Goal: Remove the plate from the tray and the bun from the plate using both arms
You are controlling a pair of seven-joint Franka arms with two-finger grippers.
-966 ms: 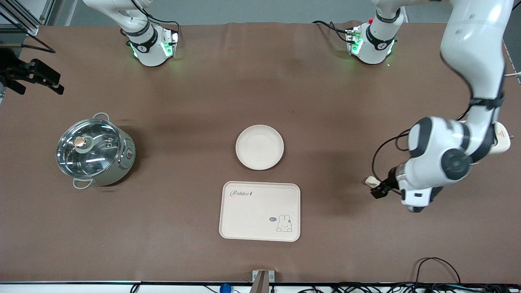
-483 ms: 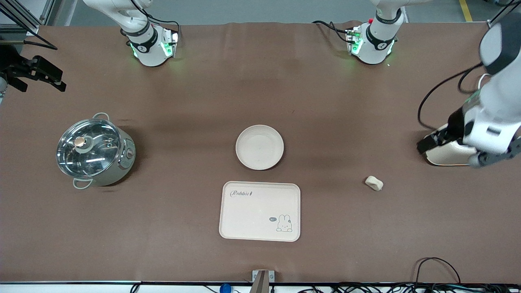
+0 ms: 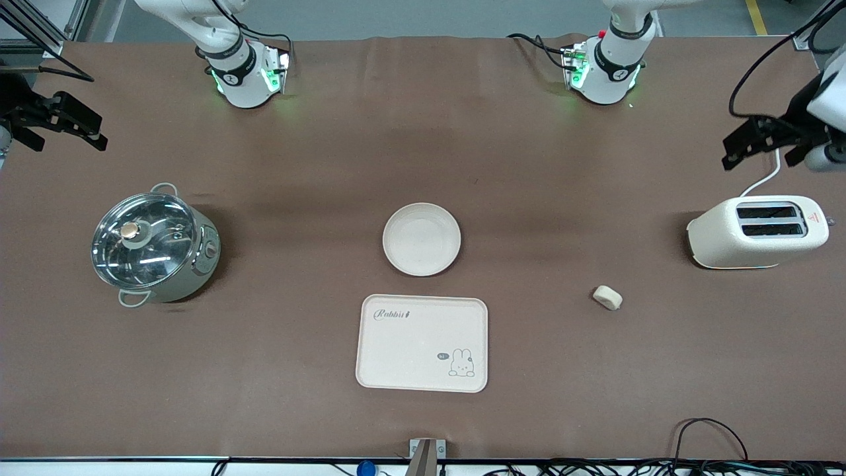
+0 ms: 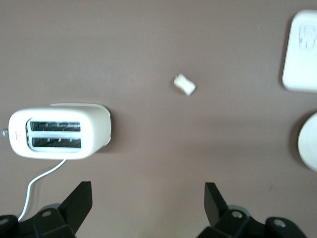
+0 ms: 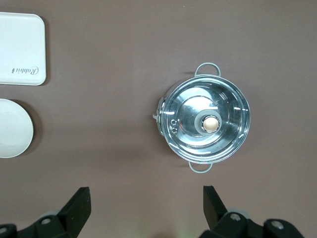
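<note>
Brown worktop (image 3: 317, 165) carried everything: plate (image 3: 422, 238) at frame centre, off the tray (image 3: 422, 343) below it, bun (image 3: 607, 297) lower right, off the plate. Both pincers, left (image 3: 760, 142) and right (image 3: 63, 125), hung spread at the frame's edges; the left arm was nearer the bun.

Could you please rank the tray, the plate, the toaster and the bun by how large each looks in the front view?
Largest to smallest in the front view:
1. tray
2. toaster
3. plate
4. bun
The toaster stands taller than the flat items, so its rank over the plate is less certain.
</note>
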